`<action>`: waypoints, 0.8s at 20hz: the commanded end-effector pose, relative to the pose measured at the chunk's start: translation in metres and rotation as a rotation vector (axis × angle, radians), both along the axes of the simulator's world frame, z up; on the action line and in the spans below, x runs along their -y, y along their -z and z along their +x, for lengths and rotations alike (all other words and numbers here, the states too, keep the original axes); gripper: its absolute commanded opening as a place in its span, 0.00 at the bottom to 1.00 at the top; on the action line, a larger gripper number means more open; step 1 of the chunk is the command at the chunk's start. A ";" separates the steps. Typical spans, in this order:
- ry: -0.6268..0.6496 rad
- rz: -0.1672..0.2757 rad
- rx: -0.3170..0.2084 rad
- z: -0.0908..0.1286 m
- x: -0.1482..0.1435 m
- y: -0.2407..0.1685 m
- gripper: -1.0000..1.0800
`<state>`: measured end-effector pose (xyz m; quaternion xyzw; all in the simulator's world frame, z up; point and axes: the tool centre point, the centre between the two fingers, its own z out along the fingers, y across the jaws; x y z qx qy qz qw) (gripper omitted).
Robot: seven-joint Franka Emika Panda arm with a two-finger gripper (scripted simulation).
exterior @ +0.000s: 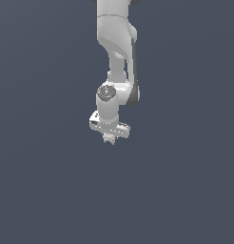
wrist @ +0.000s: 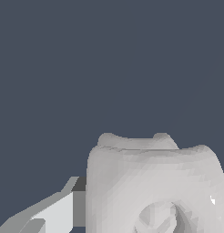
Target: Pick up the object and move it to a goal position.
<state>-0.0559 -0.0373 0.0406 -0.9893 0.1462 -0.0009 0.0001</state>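
In the exterior view the white arm comes down from the top, and my gripper (exterior: 110,136) hangs at the middle of the picture. The object (exterior: 108,139), a tiny off-white lumpy piece with short stubs, sits between the fingertips just under the hand. In the wrist view the object (wrist: 152,179) fills the lower part, very close to the camera, with rounded lumps along its edge. One grey-white finger (wrist: 54,214) presses against its side; the other finger is hidden behind it. The gripper is shut on the object.
A plain dark blue-grey surface (exterior: 47,190) fills both views, with no other objects or edges visible. I cannot tell how high the object is above it.
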 end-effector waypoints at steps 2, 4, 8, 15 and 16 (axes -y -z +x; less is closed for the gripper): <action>0.000 0.000 0.000 0.000 0.000 0.000 0.00; 0.000 0.000 0.000 0.000 0.000 -0.002 0.00; 0.000 0.000 0.000 0.001 0.001 -0.014 0.00; 0.000 0.000 0.000 0.003 0.005 -0.057 0.00; 0.000 0.000 0.000 0.003 0.006 -0.065 0.00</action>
